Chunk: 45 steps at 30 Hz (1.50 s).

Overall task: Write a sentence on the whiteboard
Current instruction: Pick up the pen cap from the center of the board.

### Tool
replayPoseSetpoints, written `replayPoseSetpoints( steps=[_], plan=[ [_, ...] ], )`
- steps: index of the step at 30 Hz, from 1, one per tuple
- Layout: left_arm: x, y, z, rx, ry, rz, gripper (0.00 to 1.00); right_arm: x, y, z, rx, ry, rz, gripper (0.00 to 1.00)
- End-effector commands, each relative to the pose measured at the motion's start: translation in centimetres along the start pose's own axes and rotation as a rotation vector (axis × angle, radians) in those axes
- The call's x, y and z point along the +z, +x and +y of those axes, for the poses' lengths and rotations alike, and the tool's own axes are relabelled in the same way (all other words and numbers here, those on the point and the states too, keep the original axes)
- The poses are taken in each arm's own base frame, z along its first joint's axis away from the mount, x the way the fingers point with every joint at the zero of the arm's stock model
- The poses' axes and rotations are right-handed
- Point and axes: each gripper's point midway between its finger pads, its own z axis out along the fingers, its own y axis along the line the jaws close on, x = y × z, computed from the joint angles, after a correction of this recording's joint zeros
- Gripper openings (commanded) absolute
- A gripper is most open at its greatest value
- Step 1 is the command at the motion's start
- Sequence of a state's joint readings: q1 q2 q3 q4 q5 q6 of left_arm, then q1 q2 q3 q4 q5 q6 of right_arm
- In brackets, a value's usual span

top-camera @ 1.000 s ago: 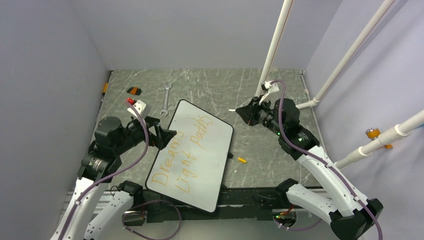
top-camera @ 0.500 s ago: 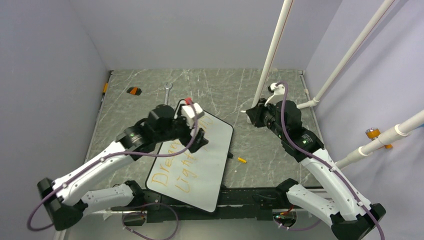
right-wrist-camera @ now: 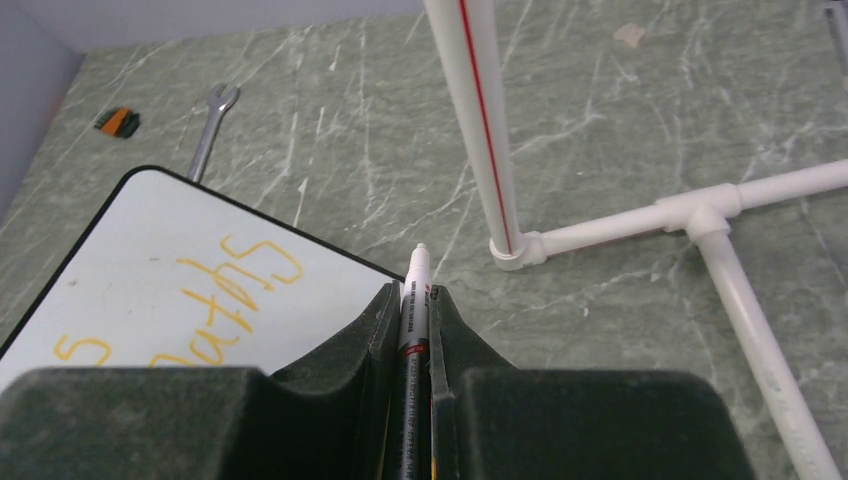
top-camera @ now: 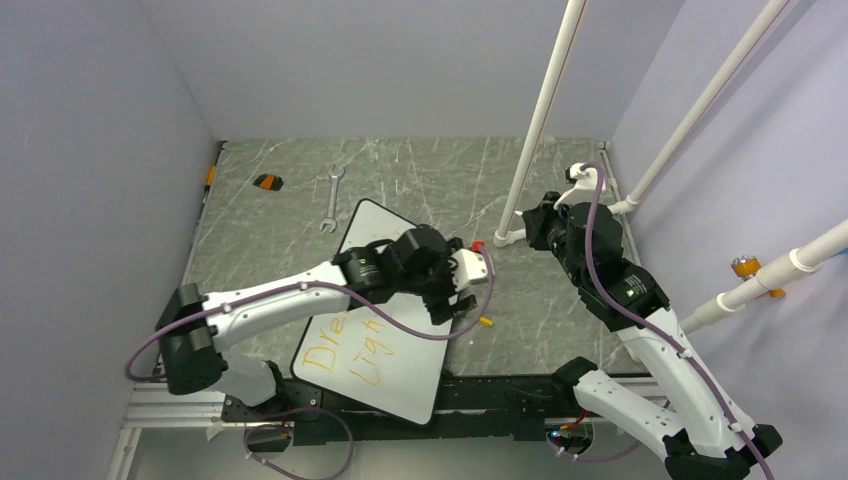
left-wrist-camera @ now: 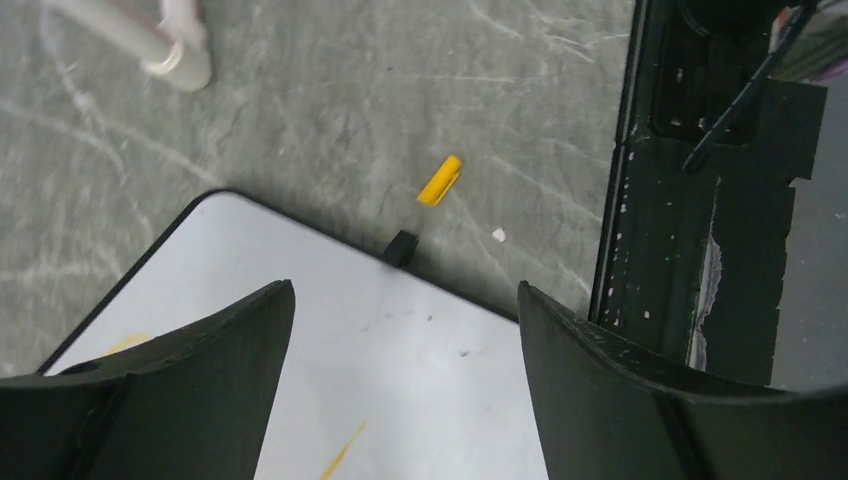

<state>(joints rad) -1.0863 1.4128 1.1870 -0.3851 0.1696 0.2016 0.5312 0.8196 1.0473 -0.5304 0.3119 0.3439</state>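
Right hand [right-wrist-camera: 412, 298] pinches the marker [right-wrist-camera: 417, 262]; left hand [left-wrist-camera: 405, 300] gapes over the whiteboard [left-wrist-camera: 430, 400]

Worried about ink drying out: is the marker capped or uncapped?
Uncapped: the marker held in the right claw shows a bare white tip; a yellow piece, likely its cap, lies on the table.

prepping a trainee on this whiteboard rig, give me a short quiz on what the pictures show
1. Fill in: the jaws of the left gripper stand ___, with nothing between them.
2. True or false: the right gripper is shut on a slim white marker pen.
3. The small orange cap lies: A) between the left gripper's fingers; B) on the grey-green marbled table, off the large white rectangular whiteboard; C) touching the silver metal wrench.

Key: 1 open; 2 true; 3 B.
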Motion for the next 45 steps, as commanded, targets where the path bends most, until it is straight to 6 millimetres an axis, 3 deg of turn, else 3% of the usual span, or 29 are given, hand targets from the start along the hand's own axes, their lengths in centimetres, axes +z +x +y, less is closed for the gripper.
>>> replayPoseSetpoints(
  steps=[1,7,13,15,26,38,45],
  plan=[
    [2.6,-2.3,-2.5,0.154,0.119,-0.025,0.83,-1.3,-1.6,-1.7,-0.007,0.083,-0.043,0.00],
    [6.9,-0.5,-4.0,0.221,0.185,0.053,0.74,-1.8,-1.6,-3.0,0.005,0.152,-0.049,0.00],
    [9.5,1.2,-5.0,0.283,0.229,0.074,0.71,-2.4,-2.3,-3.7,0.020,0.192,-0.071,0.00],
    [10.2,1.8,-5.2,0.317,0.244,0.089,0.64,-2.5,-2.2,-3.8,0.022,0.193,-0.074,0.00],
    [13.4,4.6,-5.8,0.402,0.316,0.138,0.55,-2.3,-1.4,-4.4,0.021,0.217,-0.066,0.00],
    [15.4,5.7,-5.0,0.388,0.347,0.210,0.54,-2.1,-1.5,-4.4,0.032,0.218,-0.079,0.00],
    [16.2,7.5,-4.0,0.358,0.360,0.280,0.54,-1.9,-0.8,-3.9,0.041,0.187,-0.063,0.00]
  ],
)
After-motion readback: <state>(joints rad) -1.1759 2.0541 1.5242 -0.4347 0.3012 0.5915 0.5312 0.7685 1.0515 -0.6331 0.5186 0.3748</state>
